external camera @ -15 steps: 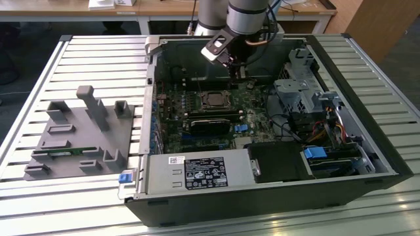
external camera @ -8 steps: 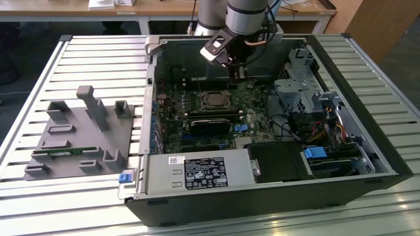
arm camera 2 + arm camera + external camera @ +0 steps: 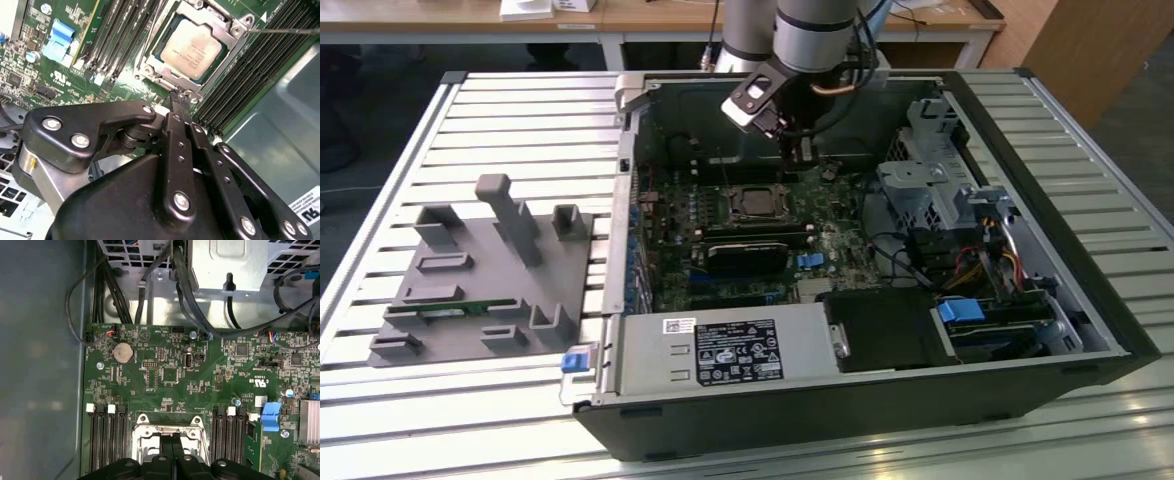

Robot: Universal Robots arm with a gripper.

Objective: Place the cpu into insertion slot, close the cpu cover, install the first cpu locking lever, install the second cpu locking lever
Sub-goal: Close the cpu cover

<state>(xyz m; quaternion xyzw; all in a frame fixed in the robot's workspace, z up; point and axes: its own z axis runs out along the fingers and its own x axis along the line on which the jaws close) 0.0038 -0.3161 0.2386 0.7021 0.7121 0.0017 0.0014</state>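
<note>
We are seeing the end effector [image 3: 181, 97] closed, fingers pressed together and gripping nothing, tip sitting right at the edge of the cpu cover [image 3: 220, 65]. The cover is lying flat around the cpu [image 3: 192, 47], which is showing through the window. Both are sitting on the green board [image 3: 165, 375], between rows of long black slots [image 3: 107, 440]. The board is lying inside the open computer case [image 3: 1067, 300] on the slatted worktop [image 3: 520, 110].
</note>
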